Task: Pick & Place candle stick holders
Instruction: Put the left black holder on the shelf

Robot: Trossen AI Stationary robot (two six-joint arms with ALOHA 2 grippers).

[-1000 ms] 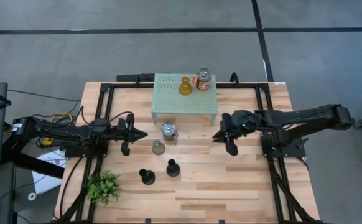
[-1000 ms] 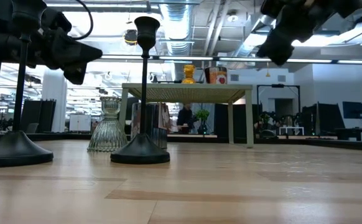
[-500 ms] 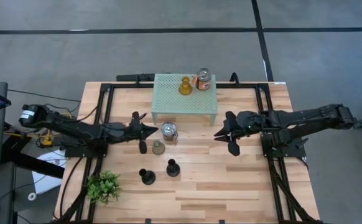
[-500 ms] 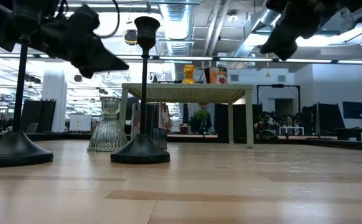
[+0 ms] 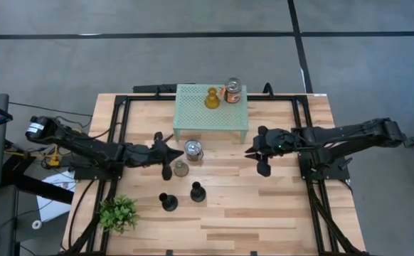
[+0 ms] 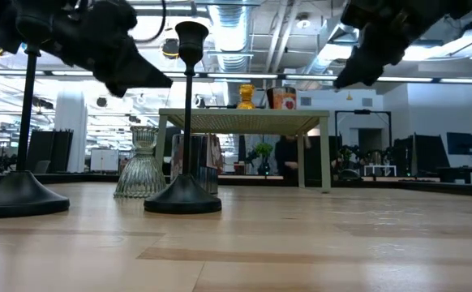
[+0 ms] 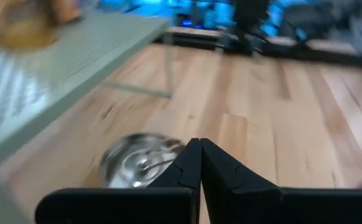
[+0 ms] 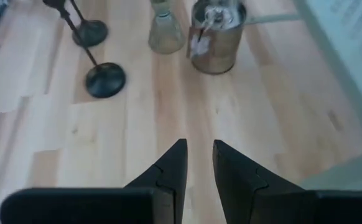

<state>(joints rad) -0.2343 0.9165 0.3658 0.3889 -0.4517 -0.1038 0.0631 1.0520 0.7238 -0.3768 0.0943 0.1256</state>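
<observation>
Beside the silvery jar holder (image 5: 193, 150), my left gripper (image 5: 173, 151) has advanced, jaws pinched shut and empty; nothing grasped yet.

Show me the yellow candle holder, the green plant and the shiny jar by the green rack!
amber glass holder (image 5: 211, 99): high view, on its round body, atop the rack.
green plant (image 5: 117, 212): high view, middle of its leaves.
silvery jar holder (image 5: 193, 150): high view, on its shiny top.
</observation>
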